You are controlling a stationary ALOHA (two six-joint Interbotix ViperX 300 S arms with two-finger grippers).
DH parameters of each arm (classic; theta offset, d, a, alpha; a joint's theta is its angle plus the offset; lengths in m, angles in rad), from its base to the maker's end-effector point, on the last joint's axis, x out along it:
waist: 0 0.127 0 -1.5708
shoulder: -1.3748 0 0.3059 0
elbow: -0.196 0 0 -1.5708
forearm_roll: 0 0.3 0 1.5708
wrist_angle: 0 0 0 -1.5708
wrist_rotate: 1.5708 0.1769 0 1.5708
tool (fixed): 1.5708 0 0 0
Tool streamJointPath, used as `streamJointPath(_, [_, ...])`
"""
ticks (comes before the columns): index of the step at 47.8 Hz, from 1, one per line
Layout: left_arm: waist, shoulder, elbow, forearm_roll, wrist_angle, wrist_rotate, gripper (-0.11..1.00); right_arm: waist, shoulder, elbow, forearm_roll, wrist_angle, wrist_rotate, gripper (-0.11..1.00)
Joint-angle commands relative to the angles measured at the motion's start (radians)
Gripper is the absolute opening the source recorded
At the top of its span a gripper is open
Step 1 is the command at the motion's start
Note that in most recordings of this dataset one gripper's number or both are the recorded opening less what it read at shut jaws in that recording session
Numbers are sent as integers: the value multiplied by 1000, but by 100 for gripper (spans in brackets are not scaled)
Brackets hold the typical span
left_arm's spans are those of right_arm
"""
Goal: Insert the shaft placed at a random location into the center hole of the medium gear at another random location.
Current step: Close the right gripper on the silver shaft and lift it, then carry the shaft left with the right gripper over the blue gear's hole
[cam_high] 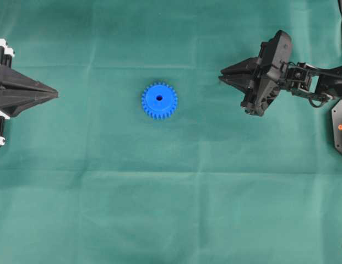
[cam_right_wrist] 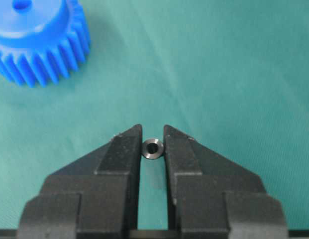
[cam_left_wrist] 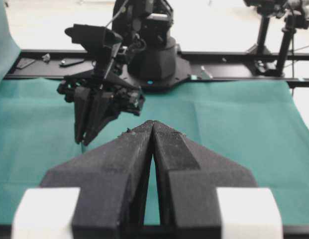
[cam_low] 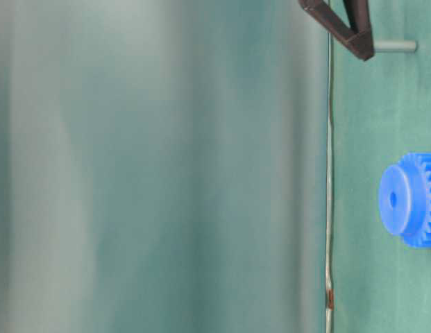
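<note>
Steel shaft sits pinched end-on at the very tips of the right gripper jaws, low centre of its wrist view; it could slip or tilt before reaching the medium gear at upper left. Left gripper jaws are pressed together.

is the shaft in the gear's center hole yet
Not yet. The shaft sits pinched between the right gripper fingertips, apart from the medium gear, whose center hole looks empty.
</note>
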Motion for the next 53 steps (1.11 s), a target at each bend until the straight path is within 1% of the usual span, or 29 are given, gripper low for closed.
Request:
streamJointPath(1, [0, 8, -18, 2, -5, -2, 0, -3, -74, -31, 3, 54, 2, 13])
streamJointPath(12, [0, 8, -20, 3, -5, -2, 0, -5, -222, -78, -2, 236, -6, 13])
streamJointPath(18, [-2, 8, -20, 2, -5, -2, 0, -3, -262, -91, -8, 290, -6, 13])
streamJointPath(35, [-2, 8, -20, 2, -5, -3, 0, -3, -255, -94, -8, 295, -6, 13])
streamJointPath(41, [0, 8, -20, 2, -5, -3, 0, 15, -242, -106, -8, 295, 2, 13])
streamJointPath(53, [0, 8, -20, 2, -5, -3, 0, 89, -146, -204, -5, 293, 3, 13])
